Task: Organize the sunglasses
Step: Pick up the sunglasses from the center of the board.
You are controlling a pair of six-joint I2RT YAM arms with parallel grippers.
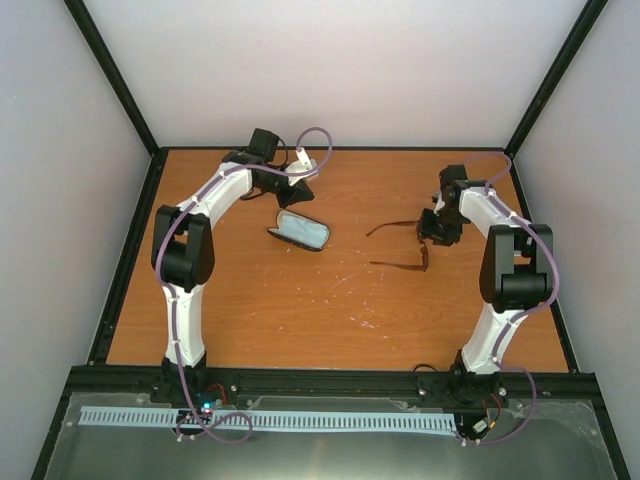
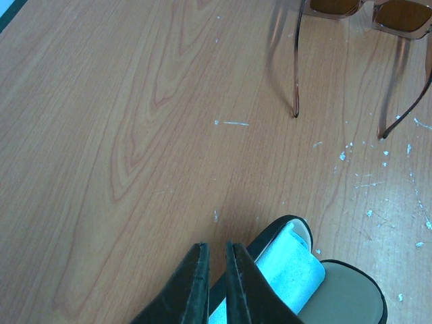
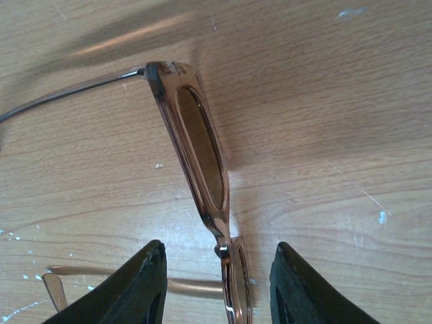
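The sunglasses [image 1: 405,245] stand on the wooden table right of centre, temple arms unfolded and pointing left. They have reddish-brown lenses in a translucent frame [image 3: 199,155]. My right gripper [image 1: 433,232] is open and low over them; in the right wrist view its fingers straddle the bridge without touching it [image 3: 219,287]. My left gripper [image 1: 298,190] is shut and empty [image 2: 216,283], just behind the open black case [image 1: 298,232]. The sunglasses also show at the top of the left wrist view [image 2: 368,10].
The black case [image 2: 354,297] lies open with light lining, and a pale blue cloth [image 2: 290,277] sits inside it. Black frame rails edge the table [image 1: 130,250]. White walls rise behind and at both sides.
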